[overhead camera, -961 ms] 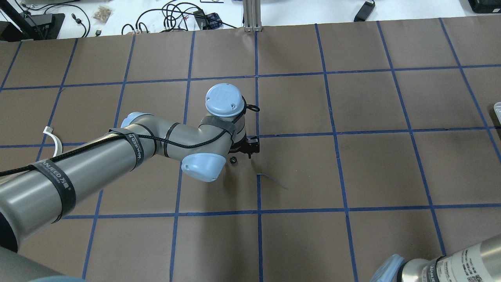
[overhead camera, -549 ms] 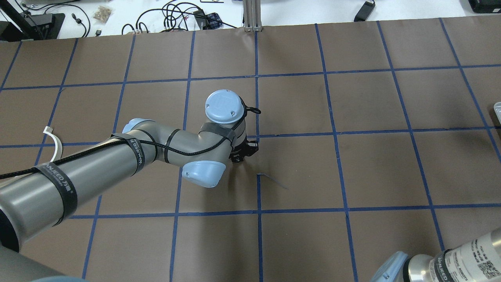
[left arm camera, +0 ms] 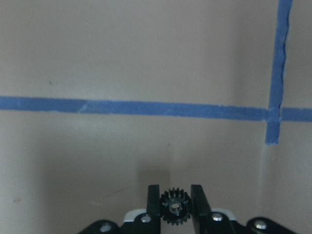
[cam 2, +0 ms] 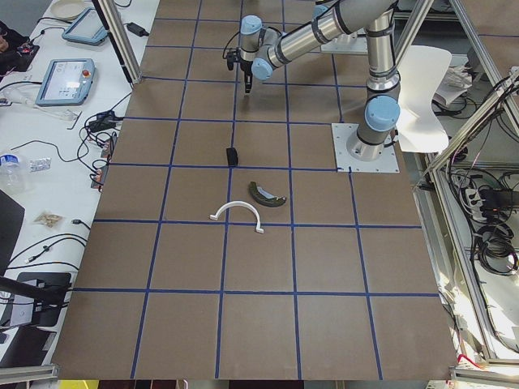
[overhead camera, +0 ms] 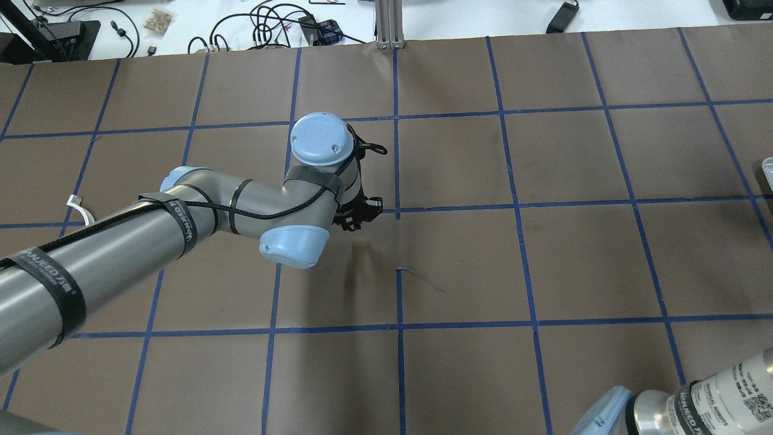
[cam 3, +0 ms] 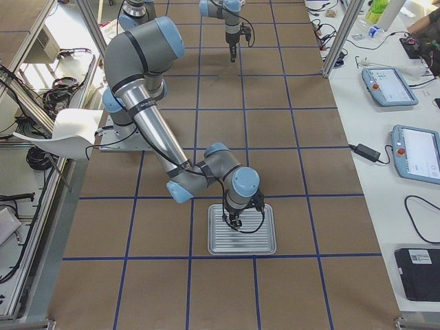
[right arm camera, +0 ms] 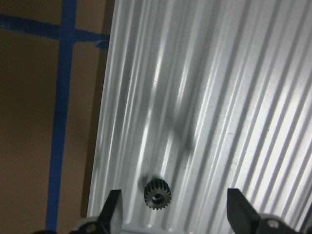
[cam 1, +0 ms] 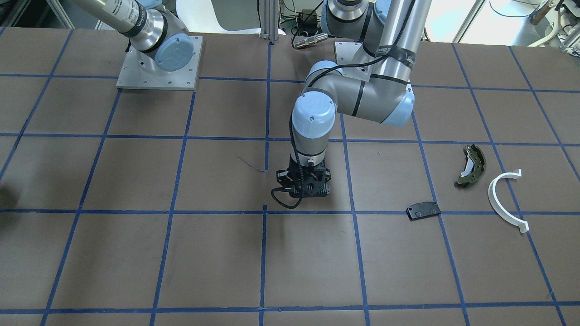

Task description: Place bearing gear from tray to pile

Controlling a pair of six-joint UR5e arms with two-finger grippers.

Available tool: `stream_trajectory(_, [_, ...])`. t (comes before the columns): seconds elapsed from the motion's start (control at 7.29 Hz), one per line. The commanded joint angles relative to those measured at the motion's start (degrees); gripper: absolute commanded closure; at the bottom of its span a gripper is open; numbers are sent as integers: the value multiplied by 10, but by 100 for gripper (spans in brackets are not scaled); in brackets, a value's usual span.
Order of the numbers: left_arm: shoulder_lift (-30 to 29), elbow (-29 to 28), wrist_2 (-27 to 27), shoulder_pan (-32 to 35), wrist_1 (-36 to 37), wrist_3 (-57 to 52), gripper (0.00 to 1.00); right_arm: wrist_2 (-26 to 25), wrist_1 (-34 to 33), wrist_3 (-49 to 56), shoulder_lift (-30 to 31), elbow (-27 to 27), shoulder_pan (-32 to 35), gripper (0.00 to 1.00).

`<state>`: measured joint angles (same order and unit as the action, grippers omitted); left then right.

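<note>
Two small black toothed gears show; one, the bearing gear (left arm camera: 175, 208), sits clamped across its teeth in the narrow-set left gripper (left arm camera: 175, 193) above the brown papered table (cam 1: 136, 253), seemingly for carriage; well apart lies the pile (cam 1: 463, 181), three parts: flat black rectangular pad (cam 1: 423, 210), olive-green curved brake shoe (cam 1: 476, 158), white plastic half-ring (cam 1: 492, 192); farthest, the right gripper (right arm camera: 175, 204) spreads wide and empty over the second gear (right arm camera: 157, 199) on one ribbed metal tray (right arm camera: 219, 87).
</note>
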<state>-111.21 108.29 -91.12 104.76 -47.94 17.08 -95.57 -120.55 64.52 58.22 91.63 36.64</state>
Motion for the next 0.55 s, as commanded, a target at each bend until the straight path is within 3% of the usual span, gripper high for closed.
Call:
stream_trajectory(0.0, [35,-26,0,-85,-95,-119,100,-1,1,-7,-2,3,0,44])
stream_trajectory(0.41, [68,1,-7,-225,-155,-298,100,-1,0,-7,-15,3,-1,46])
